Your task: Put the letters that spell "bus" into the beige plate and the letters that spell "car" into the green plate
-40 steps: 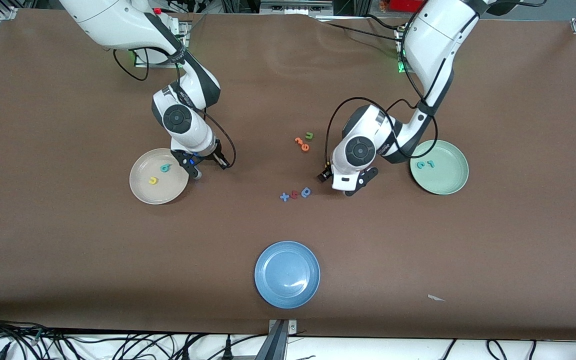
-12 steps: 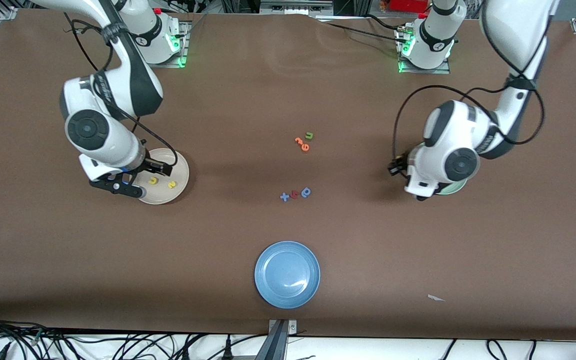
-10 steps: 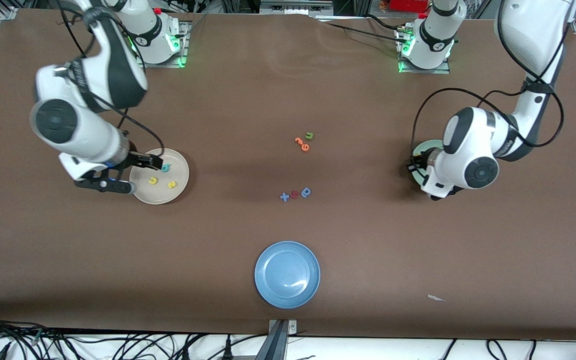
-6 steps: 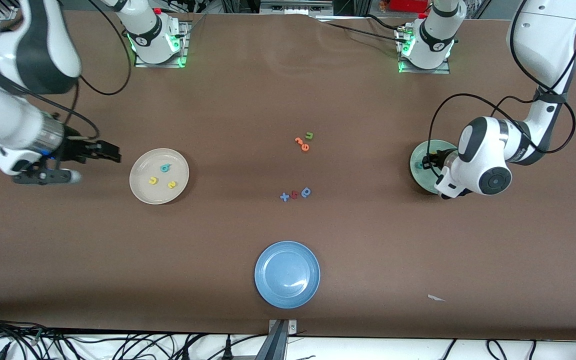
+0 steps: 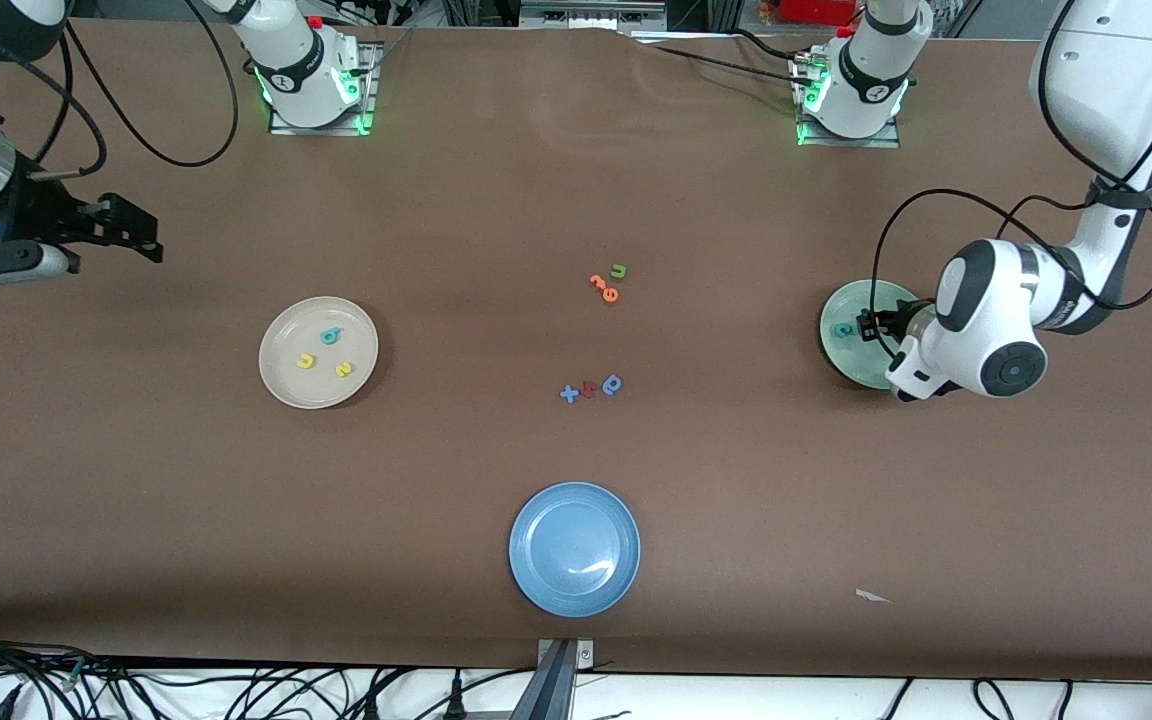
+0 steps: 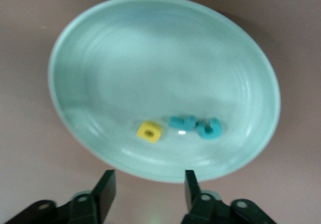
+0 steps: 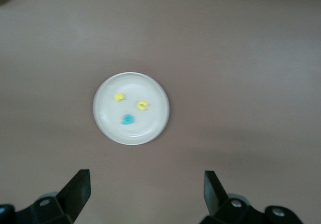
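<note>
So compared to a moment back, your right gripper (image 5: 121,235) has pulled way off the beige plate (image 5: 276,385) and now hangs high over the bare table at the right arm's end, fingers spread wide with nothing between them; you can see both fingertips far apart in the right wrist view, looking down on the plate. All three "bus" letters lie in that plate now: the teal b (image 5: 332,336), the yellow u (image 5: 306,361) and the yellow s (image 5: 343,370). A few seconds ago only the b and the u were in there.

Your left gripper (image 6: 148,184) has slid toward the left arm's end of the table and sits over the edge of the green plate (image 5: 841,358). Its fingers are apart and empty. In the left wrist view the yellow a (image 6: 149,131) lies in the plate next to the teal r (image 6: 181,122) and the teal c (image 6: 209,128), so the a has been dropped in beside the other two.

The stuff in the middle hasn't budged: the olive-green u (image 5: 619,270) with the orange pieces (image 5: 604,288), and the blue x (image 5: 569,394) in its little row with the blue rounded letter (image 5: 613,383). The blue plate (image 5: 574,549) is in the same spot, nearest the front camera.
</note>
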